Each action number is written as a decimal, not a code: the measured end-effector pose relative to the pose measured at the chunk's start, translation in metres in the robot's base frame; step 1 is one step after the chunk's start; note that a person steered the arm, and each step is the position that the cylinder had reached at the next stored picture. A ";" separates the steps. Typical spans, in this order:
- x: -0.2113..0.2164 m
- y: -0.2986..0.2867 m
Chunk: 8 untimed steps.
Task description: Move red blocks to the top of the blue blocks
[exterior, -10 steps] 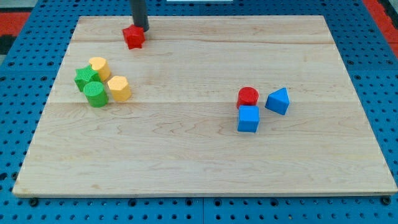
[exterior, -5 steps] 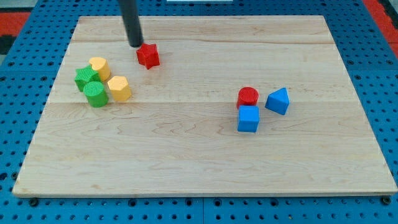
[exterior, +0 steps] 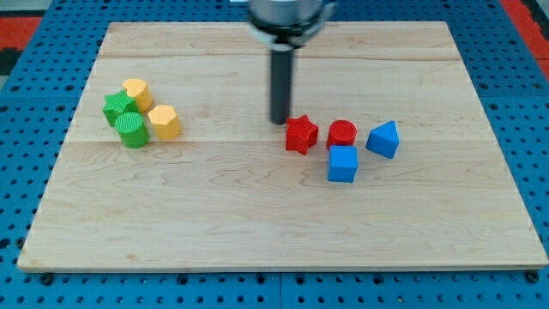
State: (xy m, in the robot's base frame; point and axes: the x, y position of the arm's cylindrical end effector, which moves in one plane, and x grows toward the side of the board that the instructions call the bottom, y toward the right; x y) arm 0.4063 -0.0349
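Observation:
A red star block lies right of the board's middle, just left of a red cylinder. A blue cube sits right below the red cylinder, touching it. A blue triangular block lies to the right of the cylinder. My tip stands just to the upper left of the red star, close to it or touching it.
At the view's left is a cluster: a green star block, a green cylinder, a yellow heart block and a yellow hexagonal block. The wooden board lies on a blue pegboard.
The red star has moved from the upper left down and right to beside the red cylinder. My tip has moved with it. The other blocks have not moved.

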 end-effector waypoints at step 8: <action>0.104 0.078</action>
State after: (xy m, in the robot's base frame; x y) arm 0.5102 0.0433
